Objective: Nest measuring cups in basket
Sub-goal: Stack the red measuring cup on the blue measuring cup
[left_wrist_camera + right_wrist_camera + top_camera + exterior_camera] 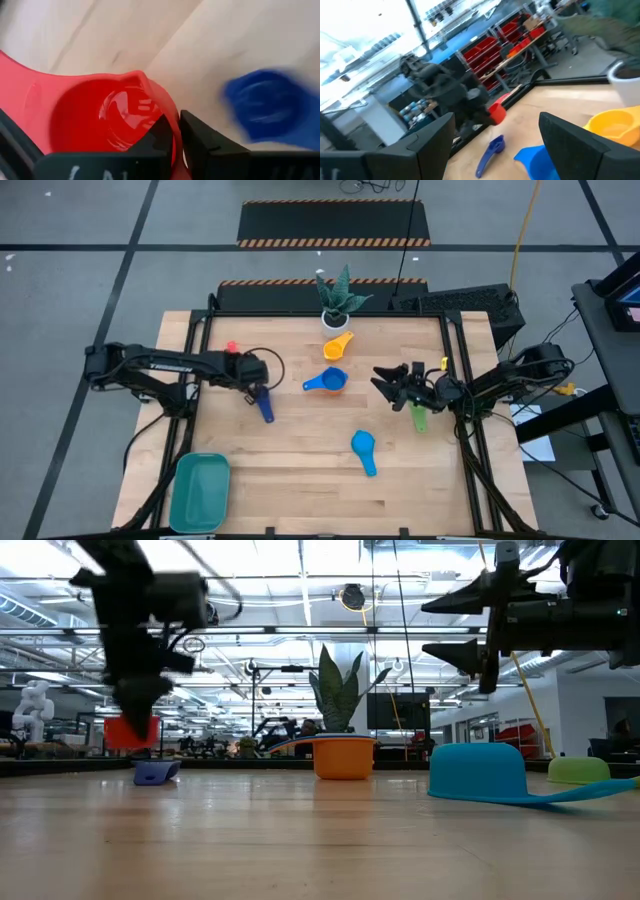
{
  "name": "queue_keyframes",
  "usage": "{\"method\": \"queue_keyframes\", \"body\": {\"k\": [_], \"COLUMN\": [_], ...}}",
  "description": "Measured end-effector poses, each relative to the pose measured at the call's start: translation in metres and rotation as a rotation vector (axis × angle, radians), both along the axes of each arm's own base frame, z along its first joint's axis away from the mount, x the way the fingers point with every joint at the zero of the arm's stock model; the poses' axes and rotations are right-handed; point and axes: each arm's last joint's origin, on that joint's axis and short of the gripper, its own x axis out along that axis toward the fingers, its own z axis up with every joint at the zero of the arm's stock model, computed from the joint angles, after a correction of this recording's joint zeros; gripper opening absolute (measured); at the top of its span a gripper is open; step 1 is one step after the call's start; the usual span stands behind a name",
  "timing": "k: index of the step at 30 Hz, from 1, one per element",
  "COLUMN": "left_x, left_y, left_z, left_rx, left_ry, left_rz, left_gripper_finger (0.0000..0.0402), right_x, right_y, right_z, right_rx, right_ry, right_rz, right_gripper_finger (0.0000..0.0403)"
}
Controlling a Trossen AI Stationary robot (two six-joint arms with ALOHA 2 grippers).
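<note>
My left gripper (256, 378) hangs over the table's left half, shut on a red measuring cup (95, 120), which also shows in the low view as the red cup (130, 731). A navy cup (265, 408) lies mouth up on the table just beside it. Also on the wood are a blue cup (328, 382), an orange-yellow cup (338, 345), a light-blue cup (364, 448) lying bottom up, and a green cup (418, 418). The teal basket (200, 492) sits at the near left corner. My right gripper (400, 385) is open above the table's right side and holds nothing. My left gripper has the red cup's side wall (174, 125) pinched, one finger (155, 137) inside the bowl and the other finger (205, 142) outside. The fingers come steeply from above. The cup hangs below them, mouth up, lifted clear of the table.
A white pot with a green plant (338, 305) stands at the table's far edge, behind the orange-yellow cup. Bare wood lies between the navy cup and the basket. Cables and a dark box (470, 305) lie beyond the far right corner.
</note>
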Motion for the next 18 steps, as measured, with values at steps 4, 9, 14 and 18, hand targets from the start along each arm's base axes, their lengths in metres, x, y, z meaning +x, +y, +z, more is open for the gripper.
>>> {"method": "queue_keyframes", "body": {"k": [4,9,14,18], "left_x": [0.025,0.051,0.061,0.059], "left_y": [-0.017,-0.053,-0.087,-0.102], "left_z": [0.026,0.051,0.061,0.062], "left_rx": [0.062,0.195,0.351,0.389], "left_ry": [-0.110,-0.253,-0.306,-0.279], "left_rz": [-0.217,-0.645,-1.037,-1.243], "left_gripper_finger": [0.0016,0.0021,0.0022,0.0009], "right_x": [0.007,0.038,0.067,0.074], "right_y": [0.001,0.011,0.022,0.033], "right_z": [0.006,0.016,0.030,0.040], "right_rx": [0.018,-0.059,-0.172,-0.306], "right_ry": [-0.015,0.139,0.388,0.452], "right_rz": [-0.015,0.011,0.044,0.081], "right_gripper_finger": [0.0283,0.0283,0.0283,0.0283]}}
